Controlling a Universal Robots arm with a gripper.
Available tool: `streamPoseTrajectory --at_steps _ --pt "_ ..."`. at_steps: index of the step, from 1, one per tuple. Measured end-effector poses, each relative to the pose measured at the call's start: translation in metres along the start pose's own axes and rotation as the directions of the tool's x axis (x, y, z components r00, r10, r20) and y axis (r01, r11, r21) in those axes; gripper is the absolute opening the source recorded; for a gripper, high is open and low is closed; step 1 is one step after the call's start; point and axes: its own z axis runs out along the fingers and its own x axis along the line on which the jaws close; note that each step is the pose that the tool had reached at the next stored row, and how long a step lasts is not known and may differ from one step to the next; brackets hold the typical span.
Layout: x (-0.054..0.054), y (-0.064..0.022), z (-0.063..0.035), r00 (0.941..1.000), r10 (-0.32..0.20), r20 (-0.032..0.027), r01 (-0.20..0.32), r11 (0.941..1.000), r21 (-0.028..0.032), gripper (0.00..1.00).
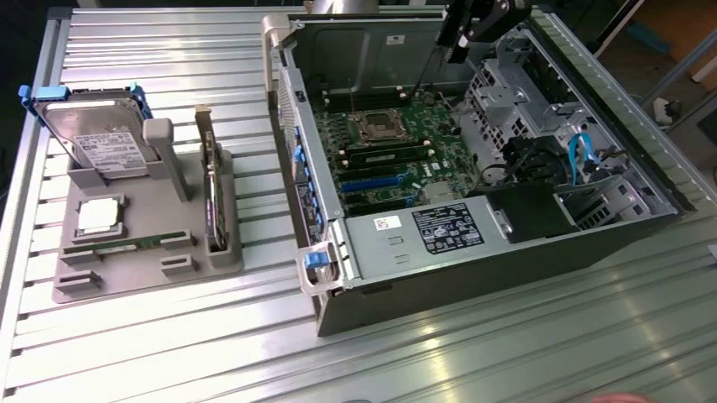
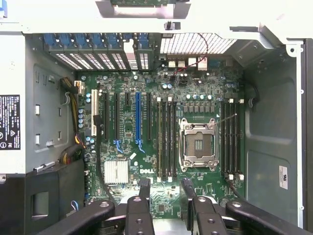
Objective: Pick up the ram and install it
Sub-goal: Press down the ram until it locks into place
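The ram is a thin green stick lying flat in the slot behind the empty front slot of the grey fixture at the exterior view's left. My gripper hangs above the far end of the open computer case, well away from the ram. In the wrist view my gripper is open, its black fingers apart with nothing between them. It looks down on the motherboard, with long black memory slots beside the empty CPU socket and more slots on the socket's other side.
The fixture also carries an upright hard drive, a CPU chip and a tall dark card on edge. In the case sit a power supply, a drive cage and blue cables. Ribbed metal table lies around.
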Motion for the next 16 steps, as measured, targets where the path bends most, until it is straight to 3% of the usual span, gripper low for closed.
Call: streamPoseTrajectory --at_steps 10,12,16 --pt "0.0 0.0 0.0 1.0 0.0 0.0 0.0 1.0 0.0 0.36" --pt "0.0 0.0 0.0 1.0 0.0 0.0 0.0 1.0 0.0 0.23" --pt "0.0 0.0 0.0 1.0 0.0 0.0 0.0 1.0 0.0 0.11"
